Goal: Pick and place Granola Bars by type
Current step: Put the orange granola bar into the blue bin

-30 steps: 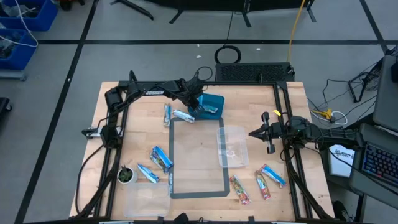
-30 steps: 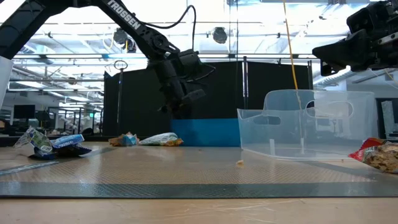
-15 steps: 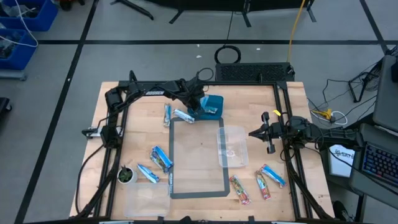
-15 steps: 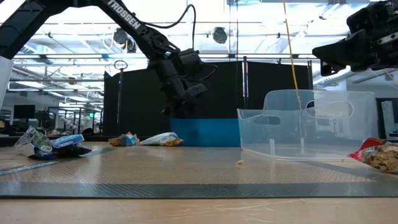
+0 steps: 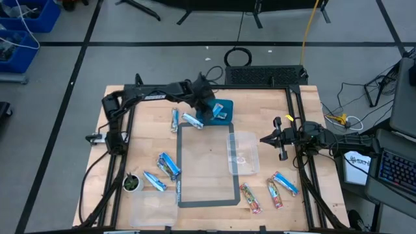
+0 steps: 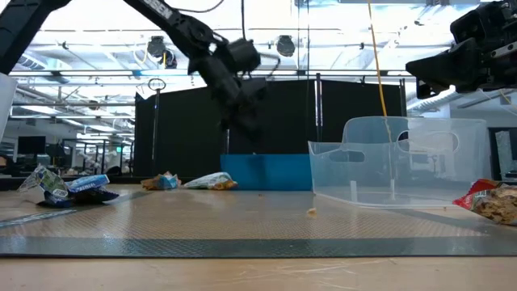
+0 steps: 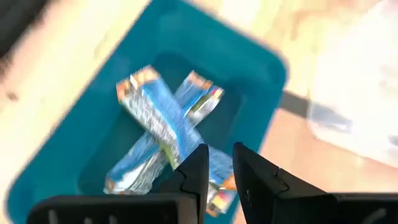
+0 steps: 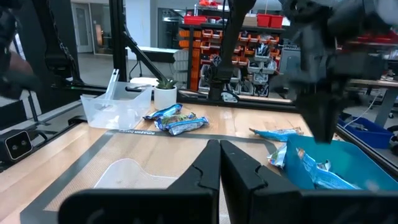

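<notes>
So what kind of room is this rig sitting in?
Most likely a robotics lab or workshop. The right wrist view shows shelves of orange parts bins behind the wooden table; the high view shows a keyboard at a side desk, and blue storage crates on the taped floor.

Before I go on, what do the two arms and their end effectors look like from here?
Both arms are black and jointed, with black cables looped along them. The left arm has white lettering on its link. Each ends in two slim, dark, flat-sided fingers: the left end effector and the right end effector. The right arm carries small yellow details.
</notes>
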You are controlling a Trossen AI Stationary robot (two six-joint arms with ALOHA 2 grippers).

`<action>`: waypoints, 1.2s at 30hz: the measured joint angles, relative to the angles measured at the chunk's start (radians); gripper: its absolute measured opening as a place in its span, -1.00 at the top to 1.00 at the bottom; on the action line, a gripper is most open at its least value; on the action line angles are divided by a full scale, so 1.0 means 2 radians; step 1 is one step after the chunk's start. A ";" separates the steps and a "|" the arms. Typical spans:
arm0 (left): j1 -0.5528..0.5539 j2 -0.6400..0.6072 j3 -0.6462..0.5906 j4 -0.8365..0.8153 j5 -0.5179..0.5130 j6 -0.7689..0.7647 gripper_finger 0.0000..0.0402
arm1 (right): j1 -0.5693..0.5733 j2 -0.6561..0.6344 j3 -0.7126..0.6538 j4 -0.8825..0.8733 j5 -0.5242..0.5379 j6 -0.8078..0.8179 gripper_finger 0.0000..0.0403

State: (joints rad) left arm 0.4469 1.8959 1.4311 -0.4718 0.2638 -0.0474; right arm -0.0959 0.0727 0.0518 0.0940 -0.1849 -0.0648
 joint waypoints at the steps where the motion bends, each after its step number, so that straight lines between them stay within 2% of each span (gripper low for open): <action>1: 0.000 -0.011 0.000 -0.003 -0.001 0.001 0.62 | 0.000 0.000 0.000 0.000 0.000 0.000 0.98; 6: -0.002 -0.066 0.001 -0.035 0.000 0.016 0.62 | 0.000 0.000 0.000 0.000 0.000 0.000 0.98; 11: -0.016 -0.117 0.001 -0.127 -0.008 0.024 0.62 | 0.000 0.000 0.000 0.000 0.000 0.000 0.98; 13: -0.023 -0.131 -0.005 -0.168 -0.033 0.022 0.62 | 0.000 0.000 0.000 0.000 0.000 0.000 0.98; 17: -0.036 -0.158 -0.048 -0.199 -0.123 -0.020 0.62 | 0.000 0.000 0.000 0.001 0.000 0.000 0.98; 21: -0.038 -0.179 -0.115 -0.197 -0.199 -0.097 0.62 | 0.000 0.000 0.000 0.001 0.000 0.000 0.98; 26: -0.019 -0.212 -0.196 -0.178 -0.244 -0.197 0.62 | 0.000 0.000 0.000 0.000 0.000 0.000 0.98; 31: 0.019 -0.226 -0.254 -0.113 -0.224 -0.221 0.62 | 0.000 0.000 0.000 0.000 0.000 0.000 0.98; 36: 0.057 -0.226 -0.265 -0.067 -0.208 -0.235 0.52 | 0.000 0.000 0.000 0.000 0.000 0.000 0.98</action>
State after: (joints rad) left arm 0.5618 1.4445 0.9007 -0.6049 -0.1526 -0.5178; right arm -0.0962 0.0731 0.0518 0.0940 -0.1851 -0.0647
